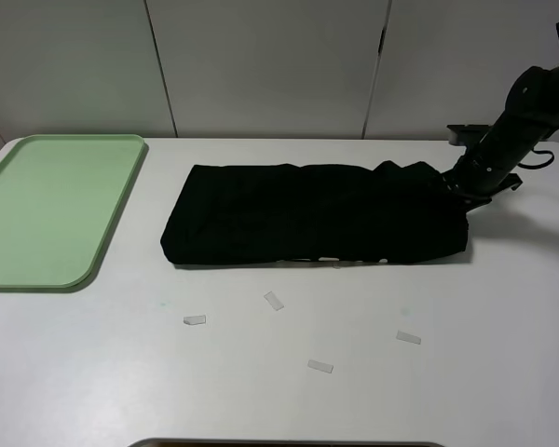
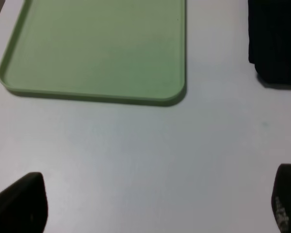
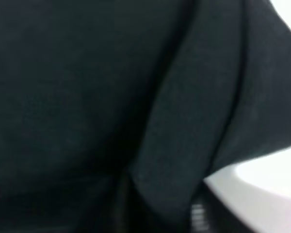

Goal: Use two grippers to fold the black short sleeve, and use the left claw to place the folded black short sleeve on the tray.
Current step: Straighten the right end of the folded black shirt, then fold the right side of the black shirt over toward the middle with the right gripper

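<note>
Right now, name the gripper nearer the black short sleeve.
Right. The right gripper is against the right end of the black short sleeve; the left gripper hangs open over bare table, apart from it.

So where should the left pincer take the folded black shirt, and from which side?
Probably the shirt by its left end, from the tray side: it lies as a long flat band, that edge is free, and the right pincer sits at the opposite end.

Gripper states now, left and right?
Left black two-finger gripper: open, holding nothing.
Right black gripper: against the black cotton short-sleeved T-shirt, nearly closed, pinching its right end.
</note>
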Controlling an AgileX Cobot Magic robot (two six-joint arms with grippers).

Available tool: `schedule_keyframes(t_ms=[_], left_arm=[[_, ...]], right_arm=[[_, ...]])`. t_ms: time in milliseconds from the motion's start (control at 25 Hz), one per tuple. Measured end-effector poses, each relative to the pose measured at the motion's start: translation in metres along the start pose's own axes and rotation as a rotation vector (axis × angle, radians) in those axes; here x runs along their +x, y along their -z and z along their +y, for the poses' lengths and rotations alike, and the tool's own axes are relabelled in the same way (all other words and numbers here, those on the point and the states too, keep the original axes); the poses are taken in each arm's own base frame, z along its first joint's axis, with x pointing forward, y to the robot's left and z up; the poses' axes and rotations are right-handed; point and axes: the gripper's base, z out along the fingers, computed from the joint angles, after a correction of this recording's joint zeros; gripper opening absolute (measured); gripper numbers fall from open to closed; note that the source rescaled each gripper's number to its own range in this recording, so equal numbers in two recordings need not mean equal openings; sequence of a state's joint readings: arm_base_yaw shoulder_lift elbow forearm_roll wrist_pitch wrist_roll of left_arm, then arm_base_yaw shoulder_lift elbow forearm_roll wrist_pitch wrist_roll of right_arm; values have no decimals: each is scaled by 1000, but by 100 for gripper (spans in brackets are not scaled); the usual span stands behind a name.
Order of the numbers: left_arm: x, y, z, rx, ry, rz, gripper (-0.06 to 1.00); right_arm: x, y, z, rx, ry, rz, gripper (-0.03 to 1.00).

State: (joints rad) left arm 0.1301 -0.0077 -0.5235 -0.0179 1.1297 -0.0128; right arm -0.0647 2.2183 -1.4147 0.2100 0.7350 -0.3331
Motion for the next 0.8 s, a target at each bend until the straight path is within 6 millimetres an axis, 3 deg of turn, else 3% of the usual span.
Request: schedule_keyframes(t_ms=[240, 440, 800], left_arm=[[0, 0, 0, 0, 1, 0, 91], [0, 0, 0, 1, 1, 0, 91], [0, 0, 0, 1, 1, -2, 91]], right_arm=[[0, 0, 1, -1, -2, 1, 8], [1, 12, 0, 23, 29, 6, 8], [1, 83, 1, 127, 85, -74, 8]])
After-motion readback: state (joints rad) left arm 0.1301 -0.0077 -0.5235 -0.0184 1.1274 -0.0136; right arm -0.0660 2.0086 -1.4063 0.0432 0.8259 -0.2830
